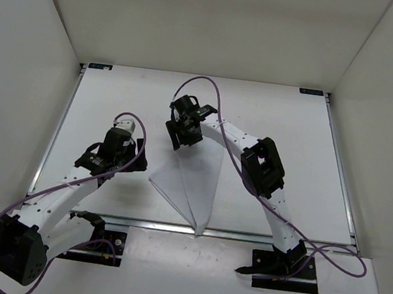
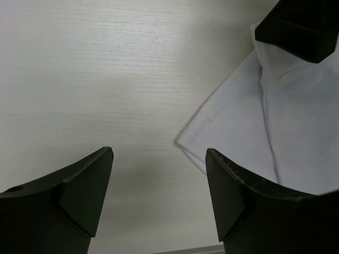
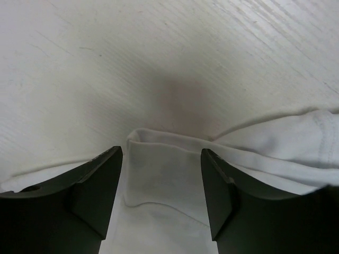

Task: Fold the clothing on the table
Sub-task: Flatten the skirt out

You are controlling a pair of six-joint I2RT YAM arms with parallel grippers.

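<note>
The clothing [image 1: 195,183] is a white piece lying folded into a narrow wedge on the table [image 1: 107,106], its point hanging over the near edge. My right gripper [image 1: 182,136] sits low over its far end, open. In the right wrist view a doubled-over edge of the clothing [image 3: 169,174] lies slack between the spread fingers of the right gripper [image 3: 161,153], touching neither. My left gripper [image 1: 137,159] is open just left of the fabric. In its wrist view the left gripper [image 2: 159,153] has bare table between its fingers, and a corner of the clothing [image 2: 296,132] lies ahead to the right.
Aluminium rails [image 1: 257,236] run along the table's edges, with white walls [image 1: 29,38] on three sides. A black finger of the right gripper [image 2: 296,26] shows at the top right of the left wrist view. Purple cables [image 1: 205,83] loop over both arms.
</note>
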